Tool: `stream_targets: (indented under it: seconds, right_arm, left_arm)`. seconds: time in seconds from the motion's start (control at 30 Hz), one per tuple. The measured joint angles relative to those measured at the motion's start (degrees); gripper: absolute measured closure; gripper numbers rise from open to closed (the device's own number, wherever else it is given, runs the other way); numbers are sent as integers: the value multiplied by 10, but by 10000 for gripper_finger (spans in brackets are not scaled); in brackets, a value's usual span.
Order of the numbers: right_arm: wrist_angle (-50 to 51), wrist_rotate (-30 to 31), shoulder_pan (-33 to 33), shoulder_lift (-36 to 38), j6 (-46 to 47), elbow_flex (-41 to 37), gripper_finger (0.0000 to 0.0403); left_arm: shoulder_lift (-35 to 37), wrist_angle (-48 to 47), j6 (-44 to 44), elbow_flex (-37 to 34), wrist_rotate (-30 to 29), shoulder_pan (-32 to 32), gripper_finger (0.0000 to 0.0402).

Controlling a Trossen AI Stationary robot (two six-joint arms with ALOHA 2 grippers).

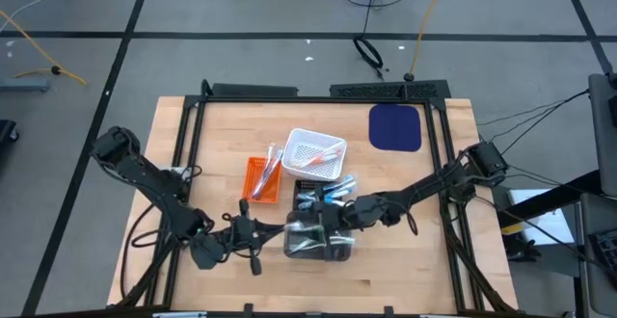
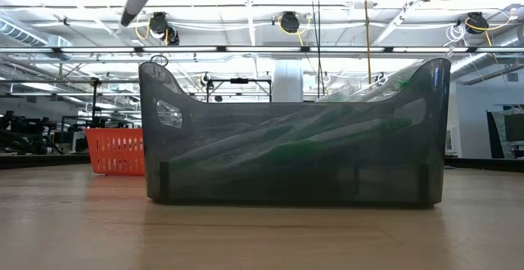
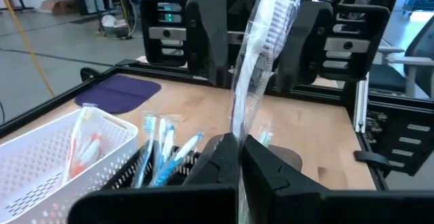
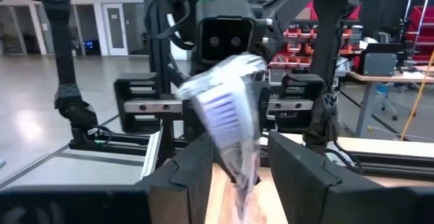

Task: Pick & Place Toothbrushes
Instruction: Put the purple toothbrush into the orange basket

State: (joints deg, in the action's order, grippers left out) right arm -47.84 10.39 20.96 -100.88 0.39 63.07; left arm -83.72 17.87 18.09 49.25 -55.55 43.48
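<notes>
Left gripper point(image 3: 239, 157) pinches a wrapped toothbrush point(image 3: 254, 61) upright, seemingly for handover or reorienting, while right gripper point(image 4: 237, 166), jaws spread around the same wrapped brush point(image 4: 227, 112), sits above the grey bin point(image 1: 318, 244).

Lots hidden or smeared in this one

From table height the smoky bin point(image 2: 295, 143) turns the toothbrushes point(image 2: 327, 131) inside into vague green streaks, and it covers at most the right end of the orange basket point(image 2: 115, 151). The wrapped brush point(image 4: 227, 115) by the right gripper point(image 4: 237, 173) is blurred. The left gripper point(image 3: 239, 163) hides the same wrapped brush's point(image 3: 261, 41) lower end.
</notes>
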Motion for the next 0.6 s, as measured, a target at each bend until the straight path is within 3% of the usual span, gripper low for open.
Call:
stream_targets:
  seconds: [0.13,0.27,0.6]
  right_arm:
    - [1,0,-5,0,6,0,300]
    - [1,2,-5,0,-13,0,384]
    - [14,1,-5,0,-15,0,399]
  left_arm:
    - [0,0,0,0,0,-1,401]
    - [0,0,0,0,2,0,400]
    - [0,-15,1,0,-1,0,383]
